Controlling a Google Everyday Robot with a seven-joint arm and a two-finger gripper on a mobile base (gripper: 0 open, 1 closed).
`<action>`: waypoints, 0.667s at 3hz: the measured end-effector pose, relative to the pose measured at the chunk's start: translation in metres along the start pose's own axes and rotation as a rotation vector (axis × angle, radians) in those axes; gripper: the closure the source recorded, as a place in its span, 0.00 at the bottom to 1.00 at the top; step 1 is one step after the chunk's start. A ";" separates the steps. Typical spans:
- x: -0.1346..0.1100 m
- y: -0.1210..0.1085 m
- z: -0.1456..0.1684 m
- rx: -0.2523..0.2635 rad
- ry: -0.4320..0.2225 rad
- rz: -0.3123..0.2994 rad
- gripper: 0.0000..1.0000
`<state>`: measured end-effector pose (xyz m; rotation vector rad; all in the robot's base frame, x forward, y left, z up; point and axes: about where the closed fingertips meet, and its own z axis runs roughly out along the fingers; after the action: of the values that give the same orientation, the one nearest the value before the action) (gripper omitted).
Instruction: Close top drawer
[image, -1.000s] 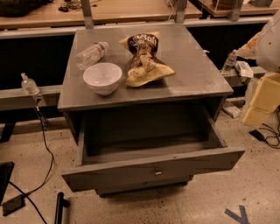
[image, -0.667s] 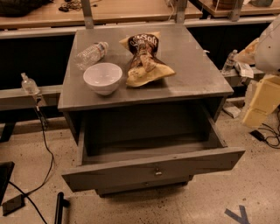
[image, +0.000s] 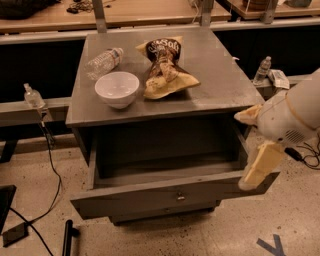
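While the top drawer (image: 150, 197) stands pulled well out from under the front edge of the grey counter (image: 225, 80), its wide front panel sits forward of the cabinet body, and the deep box behind it lies open to the camera. A small round metal knob (image: 180, 196) sits at the middle of that panel. The gripper (image: 257, 162) hangs just off the counter's front right corner, slightly above the level of the top and outside the drawer's right wall. It is carried by a white rounded arm that enters from the right. One cream-coloured part of it points down toward the right end of the drawer front and seems to touch the panel's upper edge there, though the angle leaves real contact unsure. Another cream part juts out beside the counter's right edge near the same corner. The gripper is spread open, and nothing is seen held in it.

On the counter a white bowl (image: 117, 89) stands upright near the front edge, left of centre. A clear water bottle (image: 104, 62) lies on its side behind the bowl, toward the back left corner. A crumpled chip bag (image: 165, 67) lies just right of the bowl, stretching from the middle toward the back edge. Beyond the counter's left edge a small bottle (image: 32, 96) stands on a low ledge, and a dark cable (image: 51, 165) trails down from it to the speckled floor (image: 280, 220)
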<state>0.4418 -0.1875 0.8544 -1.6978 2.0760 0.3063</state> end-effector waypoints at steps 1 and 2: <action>0.024 0.036 0.075 -0.061 -0.083 0.063 0.00; 0.023 0.035 0.074 -0.066 -0.088 0.059 0.00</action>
<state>0.4187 -0.1675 0.7754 -1.6324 2.0753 0.4639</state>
